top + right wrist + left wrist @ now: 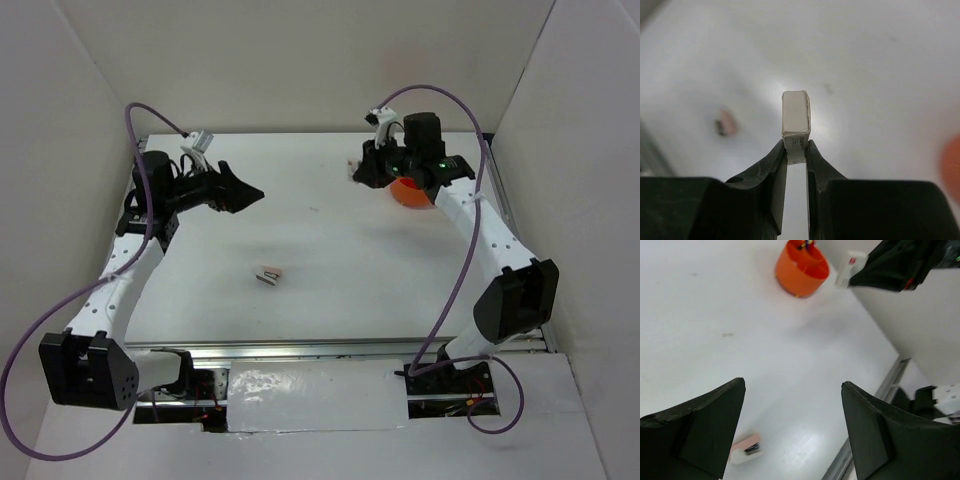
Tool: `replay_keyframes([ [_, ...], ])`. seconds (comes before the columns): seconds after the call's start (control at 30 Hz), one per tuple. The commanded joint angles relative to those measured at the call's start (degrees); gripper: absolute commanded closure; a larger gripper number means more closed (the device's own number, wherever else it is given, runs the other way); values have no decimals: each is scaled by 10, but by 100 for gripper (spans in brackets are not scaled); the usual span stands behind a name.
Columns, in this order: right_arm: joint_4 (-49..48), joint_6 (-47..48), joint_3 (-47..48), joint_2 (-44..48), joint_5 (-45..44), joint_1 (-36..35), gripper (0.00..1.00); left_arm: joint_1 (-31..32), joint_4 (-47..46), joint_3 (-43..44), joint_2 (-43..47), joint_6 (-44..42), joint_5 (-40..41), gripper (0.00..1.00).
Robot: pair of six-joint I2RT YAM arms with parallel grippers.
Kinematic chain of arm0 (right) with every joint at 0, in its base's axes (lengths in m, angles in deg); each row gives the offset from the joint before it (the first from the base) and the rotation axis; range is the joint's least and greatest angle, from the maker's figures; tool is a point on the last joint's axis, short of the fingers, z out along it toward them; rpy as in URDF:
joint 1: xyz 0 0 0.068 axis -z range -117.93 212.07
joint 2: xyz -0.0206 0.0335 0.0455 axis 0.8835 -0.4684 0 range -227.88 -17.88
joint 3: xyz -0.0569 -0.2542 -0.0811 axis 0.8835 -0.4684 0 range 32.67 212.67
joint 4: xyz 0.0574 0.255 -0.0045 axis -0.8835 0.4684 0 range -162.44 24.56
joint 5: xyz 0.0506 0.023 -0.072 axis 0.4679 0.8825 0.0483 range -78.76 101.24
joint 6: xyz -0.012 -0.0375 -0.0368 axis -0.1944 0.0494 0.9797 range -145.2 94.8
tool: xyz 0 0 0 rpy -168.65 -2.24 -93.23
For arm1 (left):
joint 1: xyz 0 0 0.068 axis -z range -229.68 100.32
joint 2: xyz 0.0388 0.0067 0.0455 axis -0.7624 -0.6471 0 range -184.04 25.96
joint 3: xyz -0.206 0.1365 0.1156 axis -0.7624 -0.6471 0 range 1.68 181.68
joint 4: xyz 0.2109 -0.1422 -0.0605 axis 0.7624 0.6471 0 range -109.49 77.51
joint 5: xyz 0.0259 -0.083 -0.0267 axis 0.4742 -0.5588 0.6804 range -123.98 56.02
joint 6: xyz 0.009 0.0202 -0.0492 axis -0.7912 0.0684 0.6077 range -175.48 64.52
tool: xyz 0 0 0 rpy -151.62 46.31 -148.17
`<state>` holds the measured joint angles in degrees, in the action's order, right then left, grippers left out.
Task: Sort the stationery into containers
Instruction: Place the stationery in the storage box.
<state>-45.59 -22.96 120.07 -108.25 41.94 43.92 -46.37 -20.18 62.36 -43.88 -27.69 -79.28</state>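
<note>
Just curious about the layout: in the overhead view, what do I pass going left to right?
First the left hand, open → pink-and-white mini stapler → white block pinched in the right hand → orange tub.

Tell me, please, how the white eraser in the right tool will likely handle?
The white eraser looks stiff: it juts from the right tool without sagging. Flat, boxy faces suggest it won't roll. Pinched only at its end, it might pivot.

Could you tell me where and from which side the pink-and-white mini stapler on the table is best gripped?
Likely from above, across its two long sides at mid-length: the pink-and-white mini stapler lies flat, alone on the table, leaving finger room both sides.
</note>
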Motion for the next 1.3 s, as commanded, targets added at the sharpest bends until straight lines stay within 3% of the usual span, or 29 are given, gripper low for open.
replay_keyframes([
  [0.0,102,278,9,10,-174,24,100,4,179,35,-11,-181,59,10],
  [0.2,131,427,39,-51,-259,74,100,5,206,55,-39,-197,60,9],
  [0.4,134,488,66,-109,-303,97,100,5,221,73,-57,-205,54,5],
  [1.27,58,594,71,-184,-397,97,90,6,197,44,-68,-190,40,6],
])
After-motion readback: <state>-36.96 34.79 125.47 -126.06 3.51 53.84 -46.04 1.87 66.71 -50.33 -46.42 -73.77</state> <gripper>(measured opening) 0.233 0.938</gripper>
